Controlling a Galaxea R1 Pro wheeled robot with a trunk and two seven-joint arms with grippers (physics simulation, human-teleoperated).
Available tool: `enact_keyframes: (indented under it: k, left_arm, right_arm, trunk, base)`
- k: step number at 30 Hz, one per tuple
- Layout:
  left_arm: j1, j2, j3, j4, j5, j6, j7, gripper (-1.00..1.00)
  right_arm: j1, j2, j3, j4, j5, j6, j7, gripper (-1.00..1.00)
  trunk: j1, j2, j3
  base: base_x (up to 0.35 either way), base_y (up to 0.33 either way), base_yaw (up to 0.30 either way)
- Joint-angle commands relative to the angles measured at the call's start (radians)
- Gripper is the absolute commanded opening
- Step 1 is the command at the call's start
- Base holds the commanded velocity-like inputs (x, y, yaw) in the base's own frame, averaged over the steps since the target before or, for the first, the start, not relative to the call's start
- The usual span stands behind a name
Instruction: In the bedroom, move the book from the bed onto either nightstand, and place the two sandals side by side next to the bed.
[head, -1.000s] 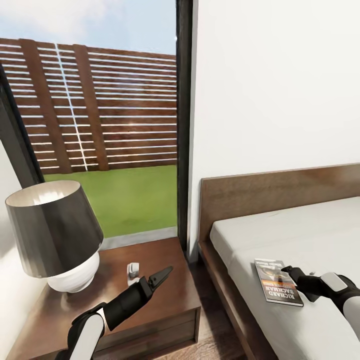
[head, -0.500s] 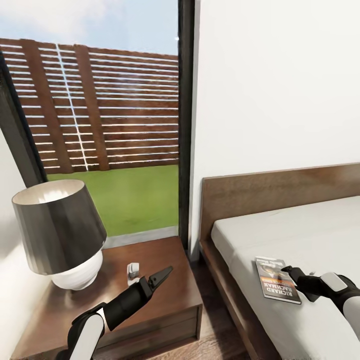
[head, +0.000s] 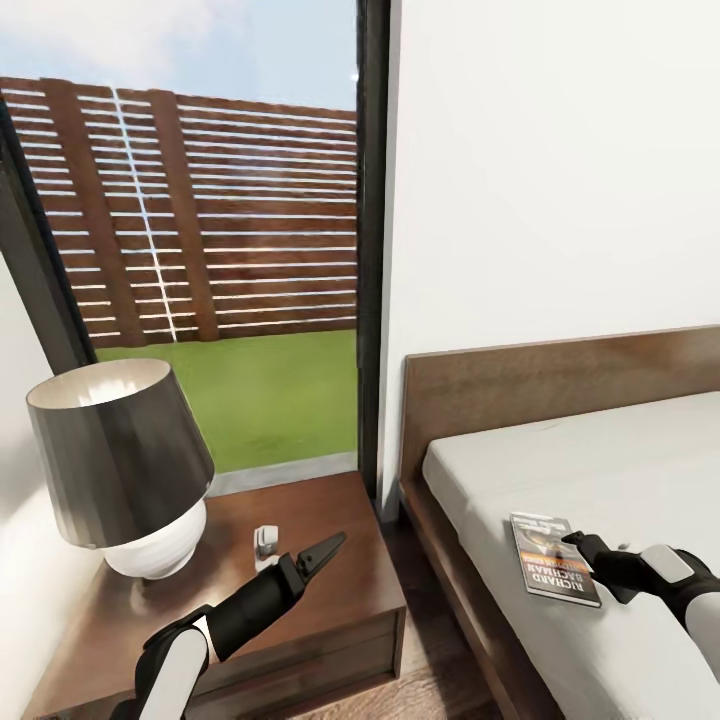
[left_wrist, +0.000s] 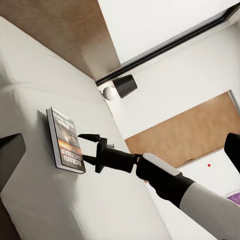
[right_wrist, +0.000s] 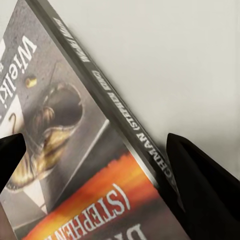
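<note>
**Right claw straddles the book's spine edge**

Start at your left. The lamp stands on the nightstand, off to the outer side of your left claw. That claw hangs over the nightstand top with its 2 fingers spread wide apart and nothing between them. A small pale object sits on the wood just to the left of its fingers; you cannot tell what it is.

Move across the gap to the bed. The book lies flat on the mattress near the nightstand-side edge, well apart from the left claw and right at the tip of your right claw.

The right claw is open. In the right wrist view its 2 fingers stand on either side of the spine, 1 over the cover and 1 over bare mattress. The book's long axis runs across the claw's reach, and the spine edge lies diagonally between the fingers. Judged from this, the right arm is the 1 to close, since the book already sits inside its span.
</note>
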Motion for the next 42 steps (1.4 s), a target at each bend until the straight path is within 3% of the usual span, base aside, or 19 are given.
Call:
enact_keyframes:
  k: [1, 42]
  left_arm:
    - [-0.001, -0.001, 0.001, 0.000, 0.004, 0.006, 0.000, 1.00]
    - [-0.001, 0.000, 0.002, 0.000, 0.004, 0.008, 0.000, 1.00]
  right_arm:
    - [0.000, 0.000, -0.001, 0.000, -0.001, 0.006, -0.002, 1.00]
    - [0.000, 0.013, 0.000, 0.000, 0.001, 0.006, -0.002, 1.00]
  trunk:
    - [0.000, 0.000, -0.001]
    - [0.000, 0.000, -0.001]
  base:
    - [-0.001, 0.001, 0.000]
    - [0.000, 0.012, 0.000]
